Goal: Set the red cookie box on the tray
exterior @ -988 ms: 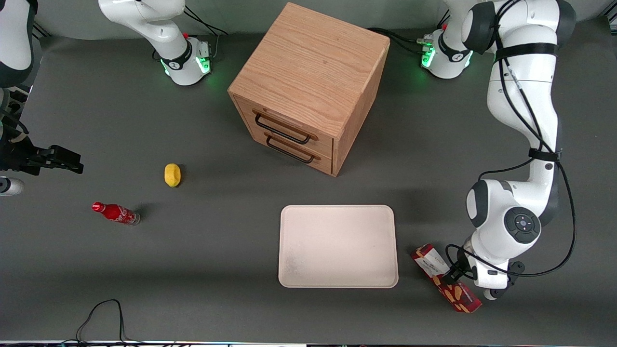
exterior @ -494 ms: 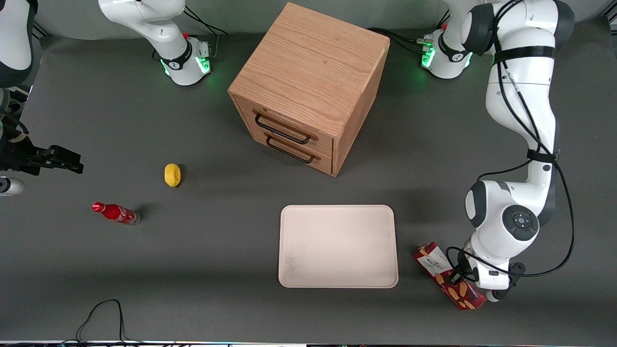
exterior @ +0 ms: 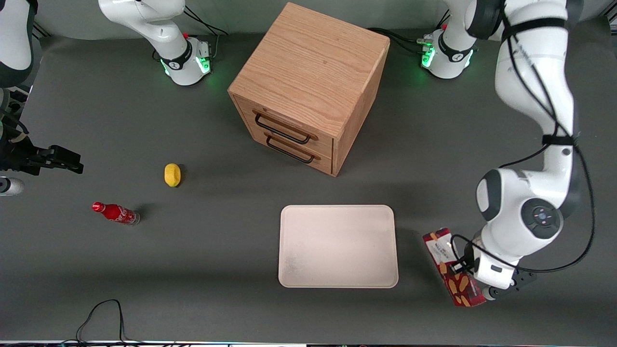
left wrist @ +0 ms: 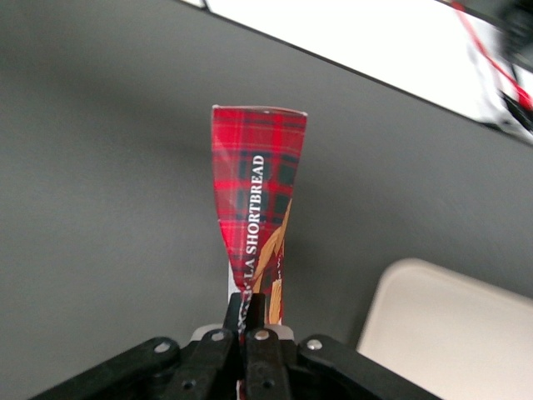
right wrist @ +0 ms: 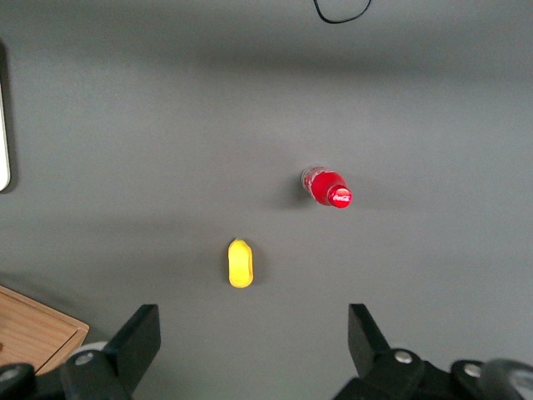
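The red cookie box [exterior: 452, 268], a long tartan-red carton with a white label end and cookie pictures, hangs just above the table beside the tray [exterior: 337, 246], toward the working arm's end. My left gripper [exterior: 465, 271] is shut on the box near its middle. In the left wrist view the fingers [left wrist: 237, 310] pinch the red cookie box [left wrist: 258, 183], which sticks out past them, and a corner of the cream tray [left wrist: 450, 333] shows beside it. Nothing lies on the tray.
A wooden two-drawer cabinet [exterior: 308, 86] stands farther from the front camera than the tray. A yellow lemon-like object [exterior: 172, 174] and a small red cola bottle [exterior: 115, 213] lie toward the parked arm's end. A black cable [exterior: 101, 313] loops at the front edge.
The left arm has risen with the box in its grip. The box has left the table and swung so that its length points more nearly away from the front camera.
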You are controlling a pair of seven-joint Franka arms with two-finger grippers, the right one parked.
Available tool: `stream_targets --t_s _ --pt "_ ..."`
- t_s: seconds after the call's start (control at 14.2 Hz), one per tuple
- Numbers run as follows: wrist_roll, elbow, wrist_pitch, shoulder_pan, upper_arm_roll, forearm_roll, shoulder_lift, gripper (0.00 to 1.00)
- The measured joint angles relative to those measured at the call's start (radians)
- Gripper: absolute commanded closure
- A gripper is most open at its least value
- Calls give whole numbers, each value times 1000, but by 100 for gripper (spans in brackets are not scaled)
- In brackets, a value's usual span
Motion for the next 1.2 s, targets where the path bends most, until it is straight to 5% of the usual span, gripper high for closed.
stream_targets --t_s 0.56,0.78,1.2 --pt "104 97 -276 -99 -59 31 -116 100" --pt "100 67 -212 -137 -140 155 -77 100" --pt "87 -38 7 -147 -148 169 24 100"
